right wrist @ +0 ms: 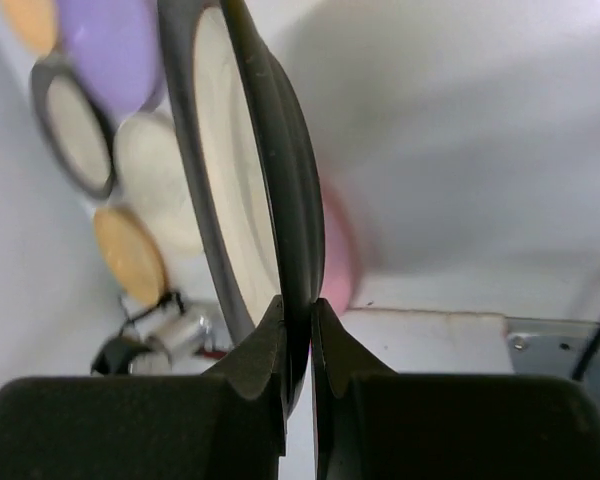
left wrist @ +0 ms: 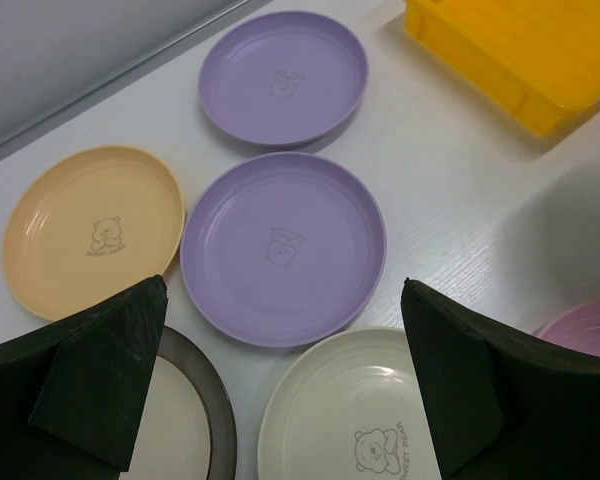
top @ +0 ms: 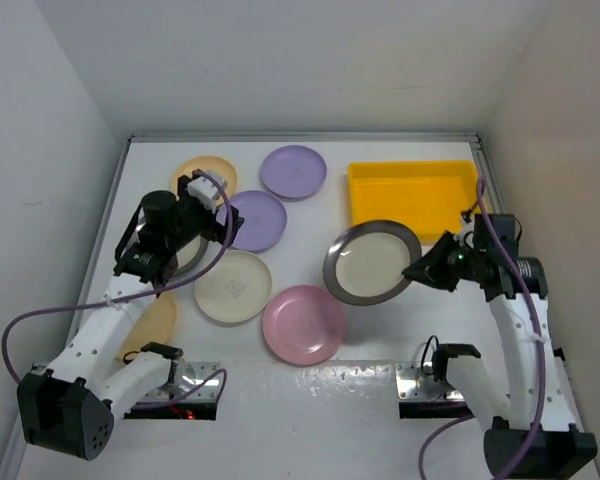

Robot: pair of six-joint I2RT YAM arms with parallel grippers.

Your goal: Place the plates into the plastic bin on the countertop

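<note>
Nearest the arm bases, a round pink plate point(top: 303, 324) lies flat on the white matte counter point(top: 310, 215). A pale orange-yellow plate point(top: 152, 320) lies partly under the left arm.

Just beyond the pink one, the right claw point(top: 420, 270) is pinched tight on the rim of a dark-rimmed silvery metal plate point(top: 372, 262) and holds it off the counter. An edge grip makes sense: a shallow dish lying flat offers two fingers little else. From overhead the plate reads as a near-level disc overlapping the bin's near corner. Only the right wrist view shows it edge-on, with the rim caught thinly between the tips of the right claw point(right wrist: 298, 310), so I judge the hold slim.

Left of it sits a cream plate point(top: 233, 286). Above that cluster the left claw point(top: 205, 200) hangs spread fully wide, gripping nothing, and looks poised to choose a plate. Its wrist view shows small bear prints on the plates and a second metal plate point(left wrist: 195, 410) beneath one finger. From overhead the arm mostly hides that plate.

Farther back lie two lilac plates point(top: 252, 220) point(top: 293, 171) and another orange-yellow plate point(top: 204, 172).

Farthest right stands the bright yellow rectangular plastic bin point(top: 380, 190), with no plate in it yet.
</note>
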